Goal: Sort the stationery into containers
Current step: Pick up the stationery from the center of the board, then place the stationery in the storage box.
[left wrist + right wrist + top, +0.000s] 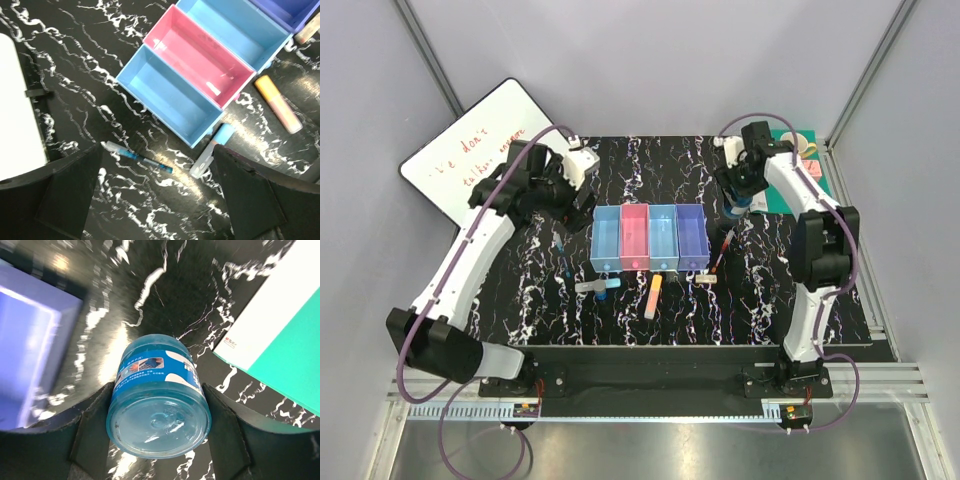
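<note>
Four joined bins, light blue (605, 238), pink (634, 236), light blue (663, 236) and purple (691, 236), stand mid-mat. My right gripper (740, 192) is shut on the blue round bottle (159, 395), just right of the purple bin (30, 345); the bottle's base faces the wrist camera. My left gripper (563, 195) is open and empty, left of the bins. Below it in the left wrist view lie a blue pen (137, 156) and the grey marker with cyan tip (212, 150). The orange-yellow bar (653, 297), red pen (723, 245) and white eraser (708, 279) lie in front of the bins.
A whiteboard (480, 160) leans at the back left. A green book (798, 172) with a pink cube (812, 168) and a yellow mug (808, 146) sit at the back right, close to my right arm. Grey walls enclose the mat.
</note>
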### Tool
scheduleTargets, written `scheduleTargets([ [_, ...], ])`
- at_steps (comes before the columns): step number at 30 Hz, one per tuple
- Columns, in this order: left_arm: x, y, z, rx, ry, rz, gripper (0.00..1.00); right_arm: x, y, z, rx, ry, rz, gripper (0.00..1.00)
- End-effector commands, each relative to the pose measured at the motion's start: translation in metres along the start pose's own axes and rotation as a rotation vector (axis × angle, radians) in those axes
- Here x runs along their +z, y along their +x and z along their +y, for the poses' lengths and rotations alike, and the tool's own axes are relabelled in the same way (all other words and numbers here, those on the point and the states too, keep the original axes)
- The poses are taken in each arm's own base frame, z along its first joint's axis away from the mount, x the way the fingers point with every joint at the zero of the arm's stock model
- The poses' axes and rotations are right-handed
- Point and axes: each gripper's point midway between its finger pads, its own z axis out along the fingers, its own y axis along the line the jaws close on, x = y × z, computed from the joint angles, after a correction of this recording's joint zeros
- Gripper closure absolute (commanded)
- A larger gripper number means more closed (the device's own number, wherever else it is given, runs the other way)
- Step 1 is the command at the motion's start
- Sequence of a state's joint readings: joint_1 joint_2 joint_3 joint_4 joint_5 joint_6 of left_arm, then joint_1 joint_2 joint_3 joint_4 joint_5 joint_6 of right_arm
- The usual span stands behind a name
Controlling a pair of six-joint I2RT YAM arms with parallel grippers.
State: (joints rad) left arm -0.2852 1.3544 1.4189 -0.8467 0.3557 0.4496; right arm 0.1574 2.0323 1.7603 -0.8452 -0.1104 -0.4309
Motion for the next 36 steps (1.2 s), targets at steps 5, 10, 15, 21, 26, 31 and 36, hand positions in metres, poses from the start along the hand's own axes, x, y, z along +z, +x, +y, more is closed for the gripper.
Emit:
scheduleTargets([
  [5,0.002,-0.062,-0.015,-0.089,0.144,-0.179,0.01,-0.126,-0.074,0.016,0.061,-0.070,-0.359,1.00],
  [10,0.004,-0.102,-0.032,-0.156,0.320,-0.277,0.01,-0.184,-0.100,0.047,0.120,-0.250,-0.512,1.00],
  [15,-0.004,-0.155,-0.058,-0.252,0.582,-0.398,0.01,-0.234,-0.116,0.086,0.177,-0.500,-0.603,1.00],
  [21,-0.026,-0.202,-0.091,-0.230,0.805,-0.546,0.01,-0.265,-0.128,0.112,0.159,-0.688,-0.682,1.00],
  [26,-0.033,-0.231,-0.103,-0.196,0.907,-0.618,0.01,-0.283,-0.134,0.123,0.147,-0.771,-0.737,1.00],
  [31,-0.036,-0.241,-0.124,-0.174,0.986,-0.675,0.01,-0.298,-0.133,0.135,0.120,-0.840,-0.766,1.00],
  [36,-0.027,-0.240,-0.133,-0.180,1.025,-0.690,0.01,-0.325,-0.134,0.144,0.069,-0.885,-0.837,1.00],
])
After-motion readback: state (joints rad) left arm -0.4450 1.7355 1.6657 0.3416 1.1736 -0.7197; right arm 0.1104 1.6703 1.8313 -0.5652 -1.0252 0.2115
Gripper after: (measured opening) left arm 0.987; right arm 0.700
